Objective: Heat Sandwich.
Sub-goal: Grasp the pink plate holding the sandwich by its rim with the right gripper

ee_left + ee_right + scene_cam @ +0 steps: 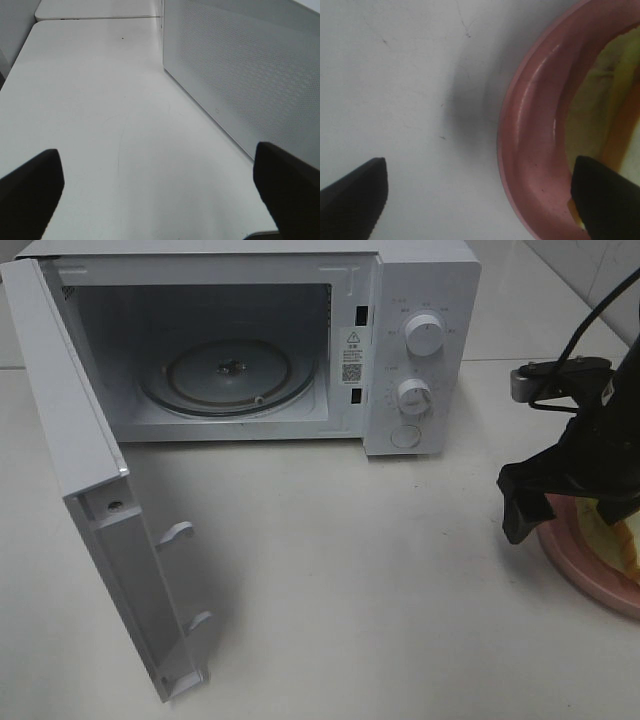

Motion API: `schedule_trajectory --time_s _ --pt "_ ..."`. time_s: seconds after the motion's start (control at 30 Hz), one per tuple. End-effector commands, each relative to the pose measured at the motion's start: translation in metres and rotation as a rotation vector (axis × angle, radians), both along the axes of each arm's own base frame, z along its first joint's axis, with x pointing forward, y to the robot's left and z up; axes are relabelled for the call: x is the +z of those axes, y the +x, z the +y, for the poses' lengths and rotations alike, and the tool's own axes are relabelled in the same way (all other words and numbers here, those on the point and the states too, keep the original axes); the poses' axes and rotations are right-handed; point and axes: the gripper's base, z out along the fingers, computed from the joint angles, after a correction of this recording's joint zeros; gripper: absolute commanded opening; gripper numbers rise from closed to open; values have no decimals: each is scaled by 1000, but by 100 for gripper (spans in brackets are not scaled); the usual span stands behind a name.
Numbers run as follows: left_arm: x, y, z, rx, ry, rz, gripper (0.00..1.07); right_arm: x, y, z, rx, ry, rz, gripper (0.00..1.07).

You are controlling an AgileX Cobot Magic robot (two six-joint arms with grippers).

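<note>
The sandwich [617,532] lies on a pink round plate [582,562] at the table's right edge; its yellow-green side, orange-brown edge and a pale white face show. In the right wrist view the sandwich [600,100] sits inside the plate's rim [530,140]. My right gripper [568,508] is open and hangs low over the plate's left rim, one finger outside the plate and one over the sandwich side [480,197]. It holds nothing. My left gripper [160,192] is open and empty above bare table beside the microwave's open door; it is out of the exterior view.
A white microwave [425,300] stands at the back with its door [90,510] swung wide open to the front left. A glass turntable [230,375] lies in its cavity. The door's grey outer face is close to my left gripper.
</note>
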Motion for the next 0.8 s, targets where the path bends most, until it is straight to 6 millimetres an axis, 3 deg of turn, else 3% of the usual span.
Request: schedule_trajectory --time_s 0.03,0.2,0.8 --pt "0 -4 0 -1 -4 -28 98 -11 6 -1 14 -5 3 94" --pt "0 -4 0 -1 -4 -28 98 -29 14 -2 22 -41 8 93" --pt "0 -4 0 -1 -4 -28 98 -63 22 -2 28 -66 54 90"
